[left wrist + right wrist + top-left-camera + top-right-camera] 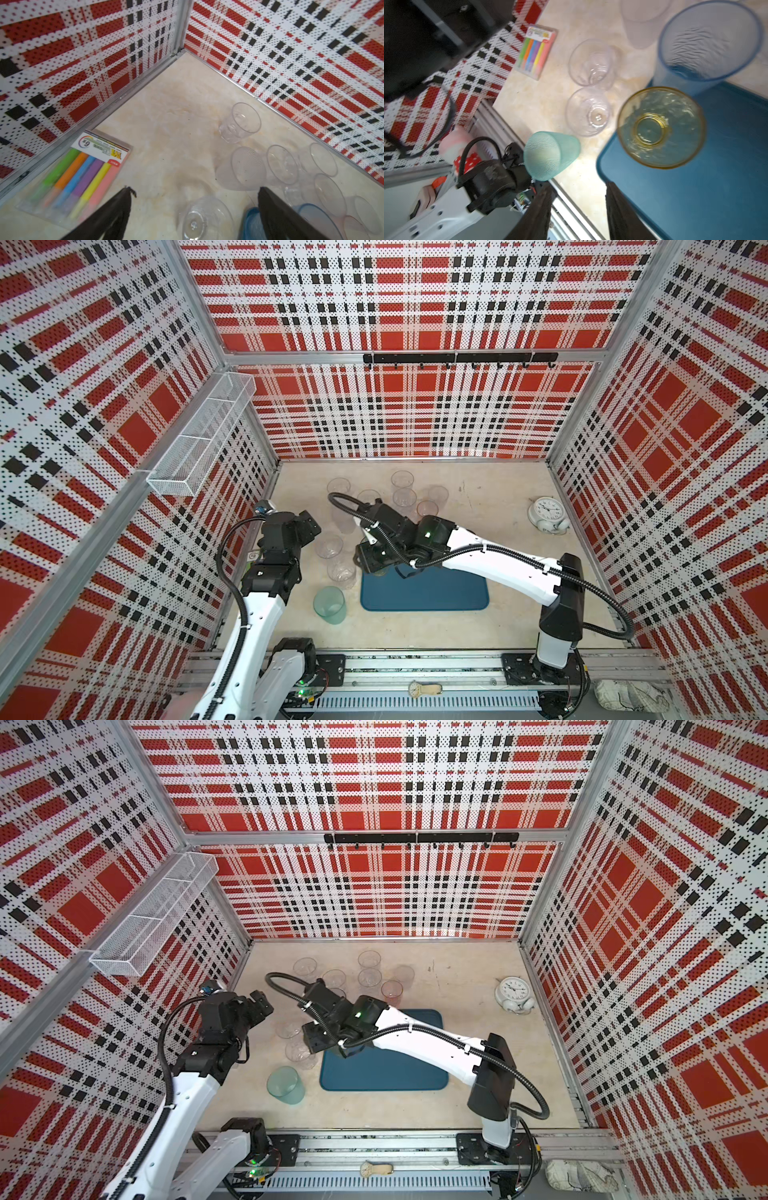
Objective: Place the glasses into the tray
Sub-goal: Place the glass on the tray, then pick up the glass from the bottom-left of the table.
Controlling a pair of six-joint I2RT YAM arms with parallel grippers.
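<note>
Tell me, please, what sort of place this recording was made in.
Probably a robot lab test cell, not a kitchen: plaid perforated panels on an aluminium frame box in a small tabletop, a left arm and right arm stand on a rail, and the glasses and tray look like staged props.

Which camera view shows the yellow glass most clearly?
The right wrist view: the yellow glass stands upright on the tray, seen from above, with rim and base plain. In both top views the right arm covers it almost wholly. The left wrist view does not show it.
</note>
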